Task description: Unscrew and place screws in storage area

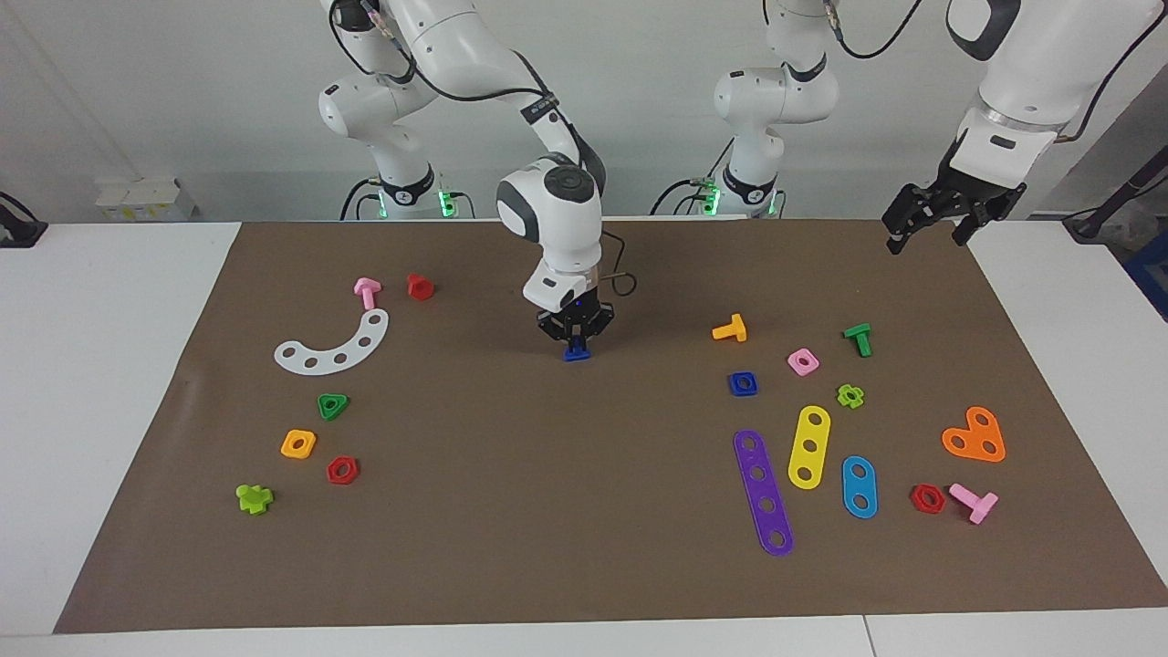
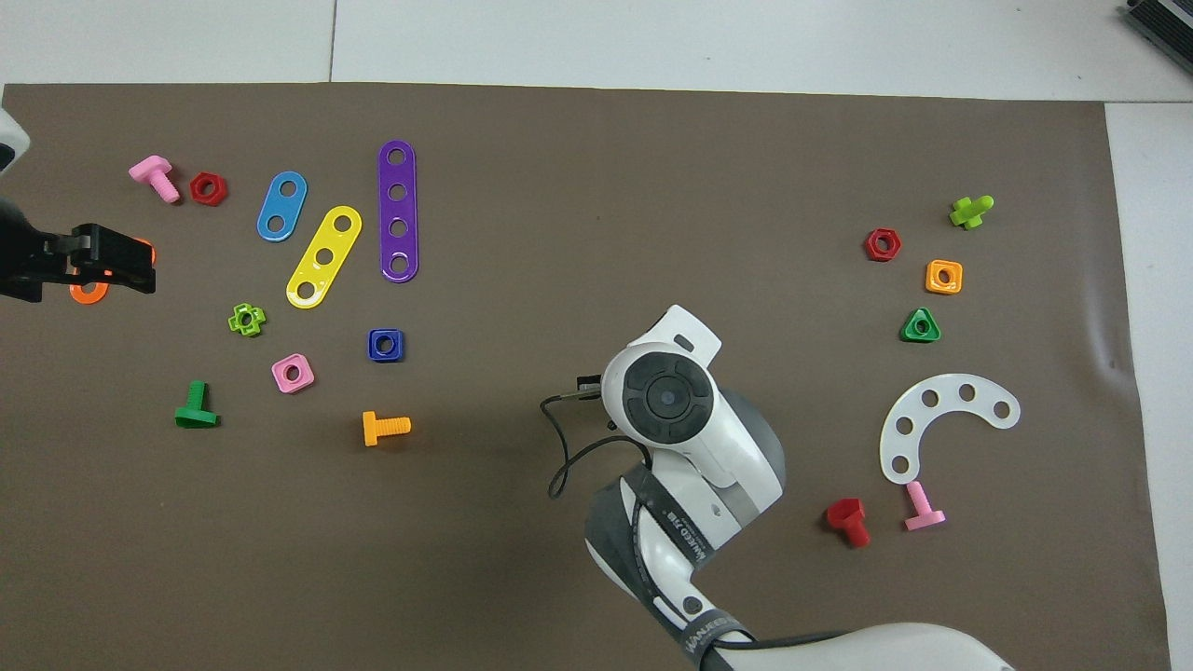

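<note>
The right tool is clenched on a blue screw at mid-worktop; the overhead view hides both beneath the wrist. The left tool waits released, partly covering the orange heart plate.

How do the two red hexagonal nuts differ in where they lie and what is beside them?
One red hexagonal nut lies toward the right arm's end of the table, beside an orange square nut and a green triangular nut. The other red hexagonal nut lies toward the left arm's end, right next to a pink plastic bolt. Both lie flat on the brown paper mat, holes up.
</note>
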You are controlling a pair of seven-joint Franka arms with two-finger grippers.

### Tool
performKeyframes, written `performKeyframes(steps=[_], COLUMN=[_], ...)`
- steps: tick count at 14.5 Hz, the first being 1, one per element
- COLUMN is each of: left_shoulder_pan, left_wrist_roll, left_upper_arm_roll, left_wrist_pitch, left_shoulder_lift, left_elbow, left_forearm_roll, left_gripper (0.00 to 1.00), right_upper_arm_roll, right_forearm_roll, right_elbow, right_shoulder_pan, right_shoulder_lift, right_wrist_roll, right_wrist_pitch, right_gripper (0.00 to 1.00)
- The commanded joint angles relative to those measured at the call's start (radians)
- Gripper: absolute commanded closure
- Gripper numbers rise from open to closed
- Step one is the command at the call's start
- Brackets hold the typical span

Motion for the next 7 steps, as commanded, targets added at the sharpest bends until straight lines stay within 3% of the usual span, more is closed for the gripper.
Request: performKeyframes(steps=[1, 7], left_shoulder_pan=[-0.008, 0.009], left_wrist_roll=[-0.008, 0.001], left_upper_arm_roll=[0.003, 0.005], left_wrist_pitch=[0.043, 0.108], left_shoulder_lift=[-0.046, -0.049], left_elbow=[-0.071, -0.083], left_forearm_roll=[0.016, -0.010], left_gripper=[0.00, 0.00], right_upper_arm_roll=[0.010, 0.012], right_forearm_roll=[-0.018, 0.018], right_elbow=[0.003, 0.005], right_shoulder_pan=[-0.104, -0.316], right_shoulder_lift=[-0.028, -0.017], right_wrist_roll=[-0.044, -0.269], right_wrist_pitch=[-0.017, 0.012], right_gripper=[1.00, 1.00])
